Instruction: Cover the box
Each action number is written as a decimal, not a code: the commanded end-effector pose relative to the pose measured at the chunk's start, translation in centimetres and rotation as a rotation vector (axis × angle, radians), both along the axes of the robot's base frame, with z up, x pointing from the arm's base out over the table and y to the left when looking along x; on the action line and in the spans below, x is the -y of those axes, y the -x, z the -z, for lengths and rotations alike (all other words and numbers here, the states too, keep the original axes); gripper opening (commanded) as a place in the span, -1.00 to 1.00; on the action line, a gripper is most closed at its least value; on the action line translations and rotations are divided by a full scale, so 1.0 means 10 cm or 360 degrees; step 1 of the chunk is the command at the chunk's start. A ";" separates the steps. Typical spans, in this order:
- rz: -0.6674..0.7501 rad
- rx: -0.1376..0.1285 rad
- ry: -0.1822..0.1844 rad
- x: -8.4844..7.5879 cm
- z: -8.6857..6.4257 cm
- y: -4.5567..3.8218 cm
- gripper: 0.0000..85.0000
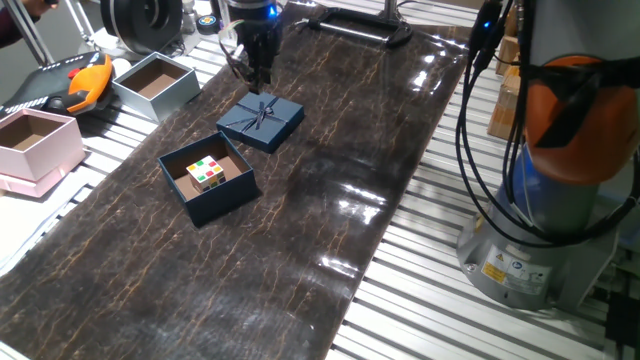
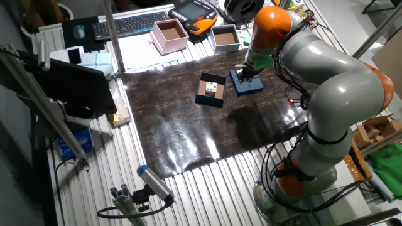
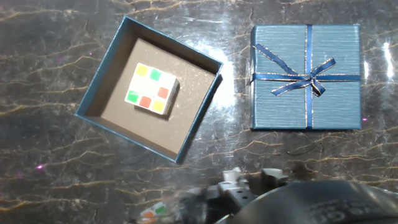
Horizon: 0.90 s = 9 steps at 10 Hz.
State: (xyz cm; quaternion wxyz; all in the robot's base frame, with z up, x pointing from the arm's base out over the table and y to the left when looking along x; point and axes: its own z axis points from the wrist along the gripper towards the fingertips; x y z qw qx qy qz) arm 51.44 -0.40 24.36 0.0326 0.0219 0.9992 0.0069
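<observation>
The box point(image 1: 208, 182) sits open on the dark mat point(image 1: 300, 250) with a colour cube point(image 1: 208, 173) inside. Its lid point(image 1: 261, 122), ribbon bow up, lies flat just beside the box, apart from it. The gripper point(image 1: 258, 76) hangs straight down above the lid; its fingers are partly open; I cannot tell whether they are closing. Past the box, bare mat runs on; a pink box point(image 1: 35, 146) and a grey box point(image 1: 156, 86) stand off the mat's edge.

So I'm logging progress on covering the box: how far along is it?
Nothing looks done yet. The open navy cardboard box sits uncovered on the dark mat, a colourful puzzle cube inside. Its ribboned navy lid lies flat beside it, apart. In hand: the end effector hangs well above the lid; it grips nothing, and I cannot tell if its fingers are closing. Left: grasp the lid, carry it across, seat it on the box.
</observation>
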 end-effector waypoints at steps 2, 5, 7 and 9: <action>0.0018 0.0016 -0.0006 0.05 0.04 -0.005 -0.98; 0.0042 0.0023 0.0007 0.10 0.11 0.005 -0.98; 0.0057 0.0033 0.0025 0.10 0.18 -0.031 -0.98; 0.0078 0.0065 0.0047 0.06 0.31 -0.108 -0.98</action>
